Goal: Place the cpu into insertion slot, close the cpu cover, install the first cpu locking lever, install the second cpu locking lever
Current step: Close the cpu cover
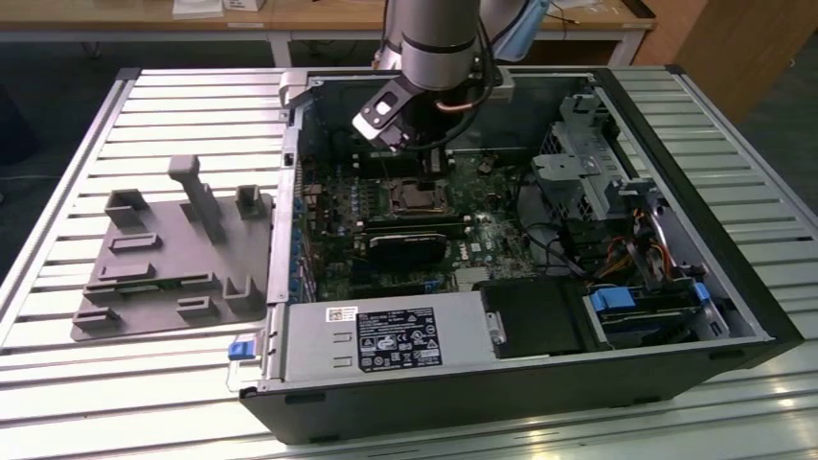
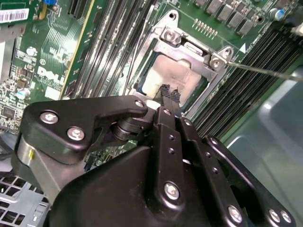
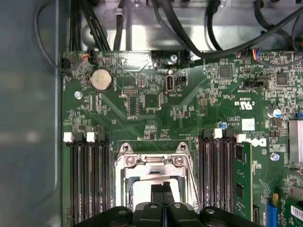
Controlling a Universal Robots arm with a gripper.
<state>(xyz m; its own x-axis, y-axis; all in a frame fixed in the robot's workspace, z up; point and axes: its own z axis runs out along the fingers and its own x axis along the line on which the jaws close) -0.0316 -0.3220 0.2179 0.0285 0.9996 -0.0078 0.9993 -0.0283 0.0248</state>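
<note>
Exterior view: the arm (image 1: 435,38) reaches down into the open computer case (image 1: 715,287), and the insertion slot (image 1: 416,196) sits mid-board, its contents hard to make out. Second wrist view: the gripper (image 2: 169,91) is pinched together and empty, its tips over the cpu (image 2: 170,71), which lies flat in the slot, dull silver, square, no long axis. First wrist view: the cpu cover (image 3: 151,161) frames the chip, and the gripper hides its near part.

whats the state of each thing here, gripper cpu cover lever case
gripper: shut, tips just above the cpu
cpu: lying flat in place, metal top showing
cpu cover: down, framing the cpu
locking lever: sticks out over the memory slots, not latched
computer case: on its side, side panel off
</note>
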